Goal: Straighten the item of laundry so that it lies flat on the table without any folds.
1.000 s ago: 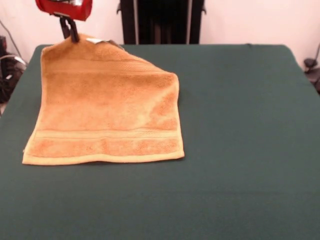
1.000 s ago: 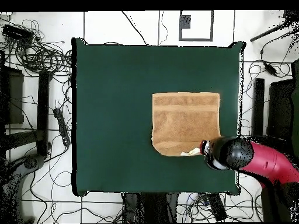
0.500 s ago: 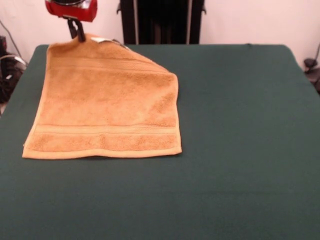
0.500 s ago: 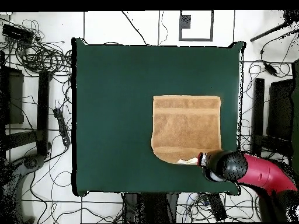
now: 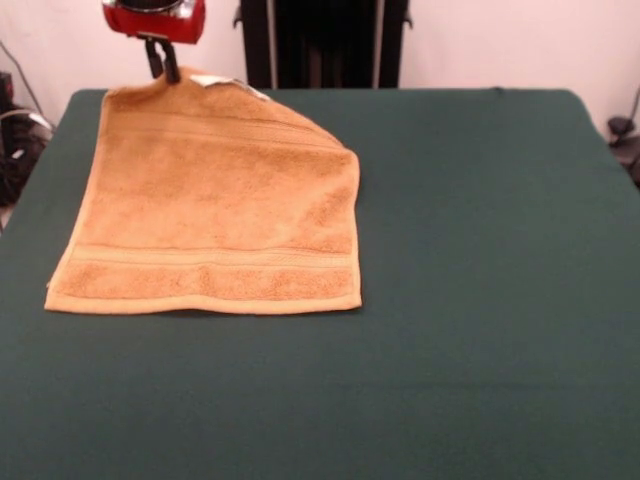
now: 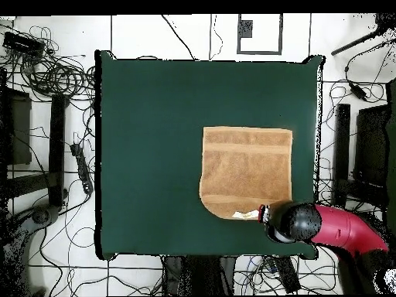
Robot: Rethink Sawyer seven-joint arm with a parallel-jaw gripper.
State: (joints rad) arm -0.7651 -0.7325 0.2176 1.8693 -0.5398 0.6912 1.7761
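The item of laundry, an orange-tan towel [image 5: 210, 200] [image 6: 246, 170], lies on the left half of the dark green table [image 5: 480, 250] [image 6: 147, 139] in the front view. Its near edge rests flat, with a woven band stripe just behind it. The far left corner is lifted, and my gripper [image 5: 165, 70] [image 6: 267, 215] is shut on that corner. Next to the gripper a small white tag [image 5: 215, 80] [image 6: 246, 214] shows. The far right corner stays folded, so the far edge slopes down to the right. The red arm [image 6: 348, 230] reaches in over the table edge.
Tangled cables [image 6: 54, 73] and black stands [image 6: 342, 143] lie on the floor around the table. The towel's far end sits close to the table's edge on the robot's side. Open green cloth stretches to the right of the towel in the front view.
My gripper has carried the held corner rightwards and farther back in the front view. The towel is drawn longer, and its left edge now runs straighter.
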